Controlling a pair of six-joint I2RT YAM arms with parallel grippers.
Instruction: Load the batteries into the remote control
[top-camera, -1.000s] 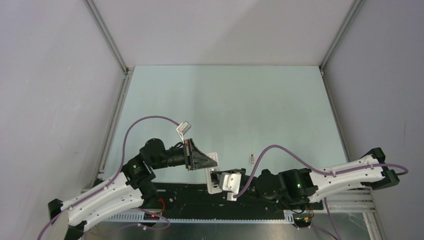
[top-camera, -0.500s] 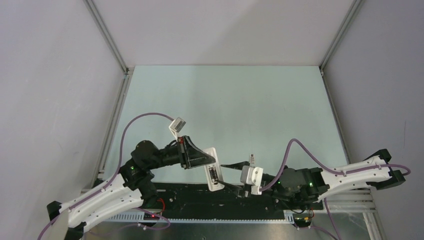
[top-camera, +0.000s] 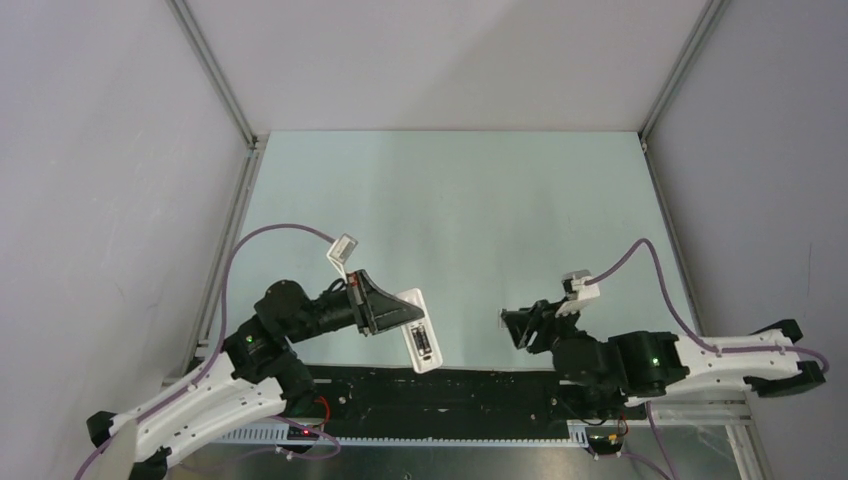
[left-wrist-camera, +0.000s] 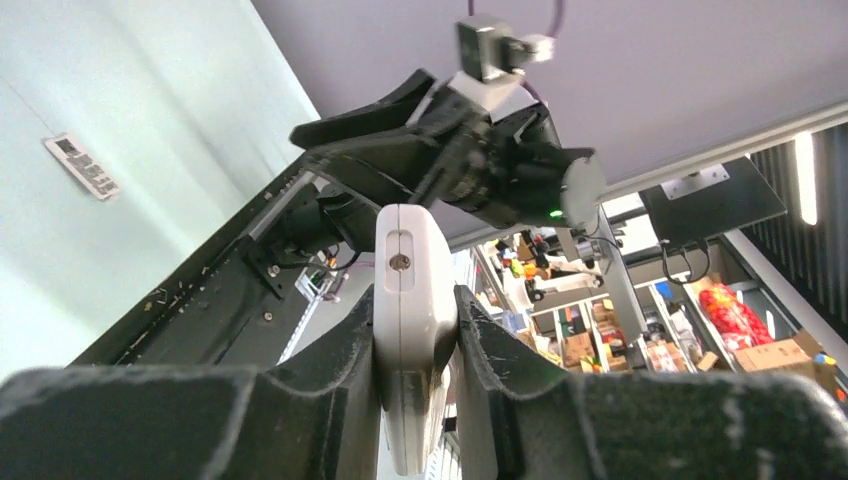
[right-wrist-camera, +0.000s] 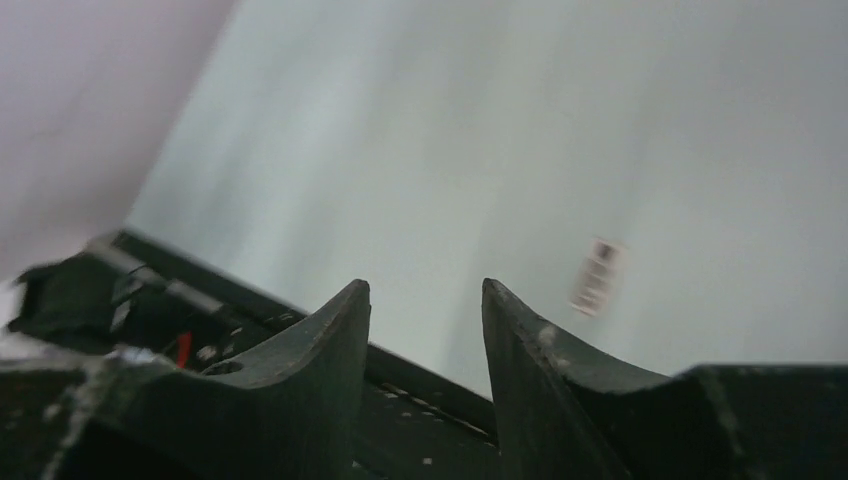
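Observation:
The remote control (top-camera: 415, 340), a small white slab, is clamped by its far end in my left gripper (top-camera: 398, 315), which is shut on it. Its upward face shows a dark recess; I cannot make out the batteries there or anywhere else. In the left wrist view the remote (left-wrist-camera: 412, 290) stands edge-on between the two black fingers of the left gripper (left-wrist-camera: 415, 300). My right gripper (top-camera: 512, 325) is well apart to the remote's right, pointing left. Its jaws (right-wrist-camera: 425, 290) are open with only table behind them.
A small flat white piece with dark print (right-wrist-camera: 597, 275) lies on the pale green table (top-camera: 450, 200), also seen as a small white piece (left-wrist-camera: 82, 165) from the left wrist. The black base rail (top-camera: 450, 385) runs along the near edge. Grey walls enclose the table.
The right gripper has pulled back from the remote to the right and turned, its jaws wider than a second ago. The left gripper has shifted the remote slightly left and up.

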